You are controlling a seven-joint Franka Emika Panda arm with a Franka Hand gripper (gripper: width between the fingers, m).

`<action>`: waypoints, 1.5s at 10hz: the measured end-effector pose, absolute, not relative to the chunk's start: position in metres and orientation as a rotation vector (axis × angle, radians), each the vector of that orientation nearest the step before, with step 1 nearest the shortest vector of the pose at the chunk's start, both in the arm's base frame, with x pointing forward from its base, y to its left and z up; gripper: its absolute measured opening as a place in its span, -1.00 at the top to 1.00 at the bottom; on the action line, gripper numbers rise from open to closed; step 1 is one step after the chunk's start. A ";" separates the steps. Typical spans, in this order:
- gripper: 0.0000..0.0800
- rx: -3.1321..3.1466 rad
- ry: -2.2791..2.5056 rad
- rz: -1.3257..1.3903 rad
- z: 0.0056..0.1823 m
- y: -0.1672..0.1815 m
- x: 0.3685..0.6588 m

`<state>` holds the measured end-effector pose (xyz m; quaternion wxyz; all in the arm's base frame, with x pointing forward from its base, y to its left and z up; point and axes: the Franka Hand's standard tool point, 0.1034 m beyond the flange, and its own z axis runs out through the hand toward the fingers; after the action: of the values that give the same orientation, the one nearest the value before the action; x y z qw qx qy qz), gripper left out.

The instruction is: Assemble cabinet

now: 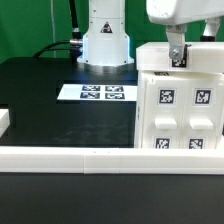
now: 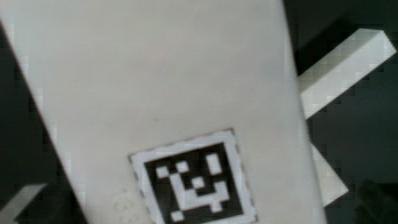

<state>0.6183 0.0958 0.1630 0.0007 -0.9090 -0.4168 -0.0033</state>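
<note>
The cabinet (image 1: 178, 110) is a large white boxy body at the exterior view's right, with several black-and-white tags on its front face. My gripper (image 1: 177, 56) comes down from above around the white block on the cabinet's top; its fingers look narrow and are wide apart against the white top. In the wrist view a white cabinet panel (image 2: 160, 90) with one tag (image 2: 192, 182) fills most of the picture, very close to the camera. My fingertips do not show clearly there, so I cannot tell whether they grip the panel.
The marker board (image 1: 98, 93) lies on the black table behind the cabinet's left side. A white rail (image 1: 70, 156) runs along the table's front edge. The robot base (image 1: 105, 45) stands at the back. A white bar (image 2: 342, 72) crosses the dark background.
</note>
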 end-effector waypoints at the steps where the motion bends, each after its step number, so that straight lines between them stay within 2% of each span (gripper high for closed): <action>1: -0.40 -2.856 -1.306 -0.010 0.163 0.094 0.619; 6: -0.40 -2.888 -1.234 -0.011 0.163 0.092 0.619; 10: -0.40 -3.096 -0.511 -0.033 0.162 0.090 0.622; 15: -0.40 -3.133 -0.014 -0.037 0.162 0.088 0.623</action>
<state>0.6228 0.0878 0.1623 0.0040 -0.9999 -0.0044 -0.0117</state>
